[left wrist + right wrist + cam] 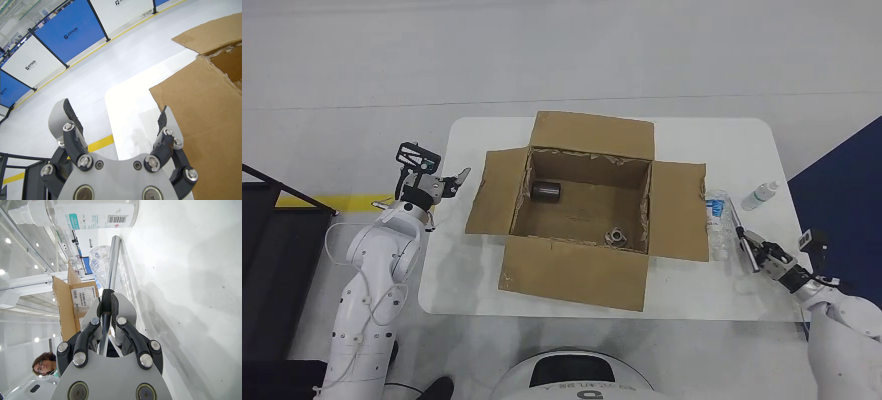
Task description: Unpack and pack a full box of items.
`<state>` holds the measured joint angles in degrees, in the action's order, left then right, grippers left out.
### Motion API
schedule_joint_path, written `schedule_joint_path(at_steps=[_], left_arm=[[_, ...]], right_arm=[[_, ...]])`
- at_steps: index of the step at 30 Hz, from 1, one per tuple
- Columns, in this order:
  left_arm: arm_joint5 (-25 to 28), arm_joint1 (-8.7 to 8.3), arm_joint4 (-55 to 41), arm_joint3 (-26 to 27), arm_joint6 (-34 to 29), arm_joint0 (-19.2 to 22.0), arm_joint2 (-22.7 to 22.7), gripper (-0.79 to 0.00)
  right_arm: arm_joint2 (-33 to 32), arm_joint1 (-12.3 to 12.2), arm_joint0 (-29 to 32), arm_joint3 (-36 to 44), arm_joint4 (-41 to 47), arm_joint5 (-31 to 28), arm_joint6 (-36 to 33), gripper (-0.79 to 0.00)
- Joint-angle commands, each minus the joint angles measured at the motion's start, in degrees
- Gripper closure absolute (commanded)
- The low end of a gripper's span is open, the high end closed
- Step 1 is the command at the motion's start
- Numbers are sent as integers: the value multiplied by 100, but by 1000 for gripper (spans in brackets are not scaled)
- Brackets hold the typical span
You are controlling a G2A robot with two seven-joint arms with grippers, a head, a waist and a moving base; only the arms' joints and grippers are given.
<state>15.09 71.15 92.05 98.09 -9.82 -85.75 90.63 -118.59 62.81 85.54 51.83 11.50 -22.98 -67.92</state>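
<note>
Top view: open cardboard box point(577, 275) sits in the middle of the table point(470, 288) with its flaps splayed. Inside are a dark cylinder point(546, 189) in the 10 o'clock corner and a small metal ring part point(615, 236) toward 5 o'clock. On the table at 3 o'clock of the box lies a crinkly plastic bag point(716, 212), with a white bottle point(760, 194) just past it.

Right gripper point(747, 250) is at 4 o'clock of the box, low by the table, fingers clenched on a metal rod point(113, 262). The right wrist view shows the pads pinching it near its middle, one end pointing at the bag and bottle. Left gripper point(449, 185) is at 9 o'clock, just off the side flap, fingers spread, nothing in them.

Handling, as a judgement:
- **Rod:** stiff and polished, probably slippery and heavy for its size. The hold near the middle should keep it fairly balanced.
- **Bag:** soft and light, and will deform, so pinch a fold.
- **Bottle:** rigid and round, so take it across the body.
- **Ring part:** small and hard, so pinch across the rim.
</note>
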Motion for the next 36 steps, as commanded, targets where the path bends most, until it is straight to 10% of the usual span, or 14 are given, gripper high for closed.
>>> schedule_joint_path(at_steps=[1,27,36], left_arm=[[0,0,0,0,0,0,0,-785],[0,0,0,0,0,0,0,-785],[0,0,0,0,0,0,0,-785]], right_arm=[[40,-2,65,97,-43,70,112,0],[190,-33,1420,2414,-313,1351,1215,-305],[92,53,2006,2804,228,18,1765,-379]])
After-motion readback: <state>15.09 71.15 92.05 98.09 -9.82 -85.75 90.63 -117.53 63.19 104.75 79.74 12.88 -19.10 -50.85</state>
